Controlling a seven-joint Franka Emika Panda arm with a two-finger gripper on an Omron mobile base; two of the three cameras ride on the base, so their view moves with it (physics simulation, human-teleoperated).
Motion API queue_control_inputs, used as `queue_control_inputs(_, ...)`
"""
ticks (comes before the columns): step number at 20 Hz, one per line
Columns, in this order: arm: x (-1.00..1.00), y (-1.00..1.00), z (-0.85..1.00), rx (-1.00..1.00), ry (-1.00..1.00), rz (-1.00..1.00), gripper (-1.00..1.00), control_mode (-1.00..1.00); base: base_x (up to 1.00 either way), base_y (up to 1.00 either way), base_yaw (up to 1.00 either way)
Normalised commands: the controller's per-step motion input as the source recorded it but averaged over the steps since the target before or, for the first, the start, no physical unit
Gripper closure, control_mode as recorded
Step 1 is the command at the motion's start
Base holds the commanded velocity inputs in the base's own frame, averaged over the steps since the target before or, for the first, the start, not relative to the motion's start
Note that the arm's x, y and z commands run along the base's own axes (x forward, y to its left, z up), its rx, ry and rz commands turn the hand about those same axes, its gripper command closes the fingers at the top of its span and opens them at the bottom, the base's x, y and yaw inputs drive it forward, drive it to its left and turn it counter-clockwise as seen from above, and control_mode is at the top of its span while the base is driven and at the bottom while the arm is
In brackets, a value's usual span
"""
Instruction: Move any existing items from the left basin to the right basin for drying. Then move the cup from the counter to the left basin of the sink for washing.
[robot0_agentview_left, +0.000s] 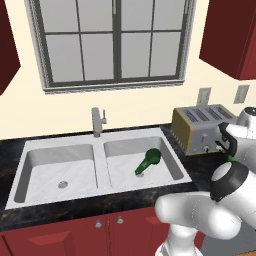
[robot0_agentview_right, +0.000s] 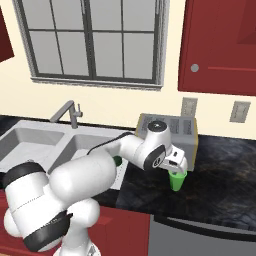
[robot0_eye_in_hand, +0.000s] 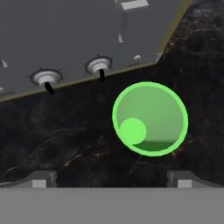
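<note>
On the counter (robot0_agentview_right: 220, 175) just in front of the toaster (robot0_agentview_right: 175, 131), the cup (robot0_agentview_right: 176, 180) stands upright with its mouth open to the hand above it, while the dark green bottle (robot0_agentview_left: 148, 161) already lies in the right basin (robot0_agentview_left: 170, 165) and the left basin (robot0_agentview_left: 35, 170) waits. The risk, as I judge it, is in the descent: in the hand view the cup (robot0_eye_in_hand: 150, 118) sits off toward one fingertip, not centred between the two, so a straight drop could land a finger on the rim and tip or skid the light cup, perhaps against the toaster's face (robot0_eye_in_hand: 78, 39) close behind. The gripper (robot0_agentview_right: 176, 169) hovers just over the cup with its jaws spread to their widest, holding nothing and touching nothing.
</note>
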Motion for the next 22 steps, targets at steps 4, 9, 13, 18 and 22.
queue_control_inputs(4, 0.1, -0.11, -0.16, 0.0, 0.02, 0.03, -1.0, -1.0, 0.0, 0.0, 0.0)
queue_control_inputs(9, 0.11, -0.09, -0.1, 0.0, 0.03, 0.03, -1.0, -1.0, 0.0, 0.0, 0.0)
queue_control_inputs(13, 0.15, -0.04, -0.02, 0.0, 0.06, 0.01, -1.0, -1.0, 0.0, 0.0, 0.0)
queue_control_inputs(18, 0.15, -0.02, -0.04, 0.0, 0.06, 0.01, -1.0, -1.0, 0.0, 0.0, 0.0)
queue_control_inputs(22, 0.14, -0.06, -0.08, 0.0, 0.05, 0.01, -1.0, -1.0, 0.0, 0.0, 0.0)
